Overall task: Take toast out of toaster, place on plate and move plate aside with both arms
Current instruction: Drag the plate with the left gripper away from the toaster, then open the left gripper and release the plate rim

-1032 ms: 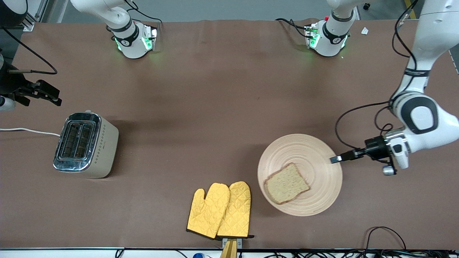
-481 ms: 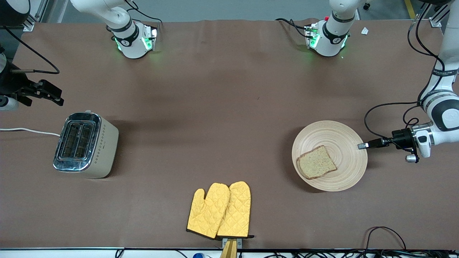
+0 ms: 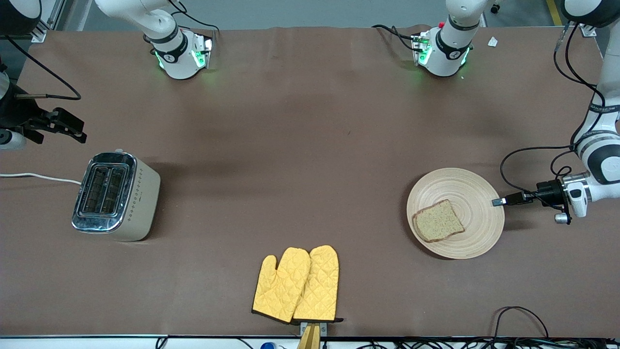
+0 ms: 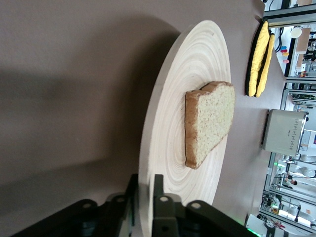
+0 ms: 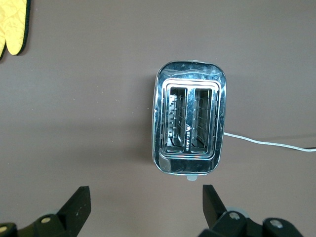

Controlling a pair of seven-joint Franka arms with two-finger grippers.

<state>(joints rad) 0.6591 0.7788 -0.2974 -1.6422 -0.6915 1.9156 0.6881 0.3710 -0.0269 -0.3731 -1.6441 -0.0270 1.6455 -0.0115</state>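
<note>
Light-wood plate (image 3: 477, 191) lies on the counter (image 3: 290, 169) toward the left arm's end, toast (image 3: 438, 221) on it. Left claw (image 3: 497, 201) straddles its rim, fingers (image 4: 160, 210) close either side; whether they grip is unclear. Right claw (image 5: 145, 207) hangs wide open, empty, over the toaster (image 3: 116, 195).

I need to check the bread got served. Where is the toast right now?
The toast lies on the wooden plate toward the left arm's end of the table, with the left claw at the plate's rim.
</note>
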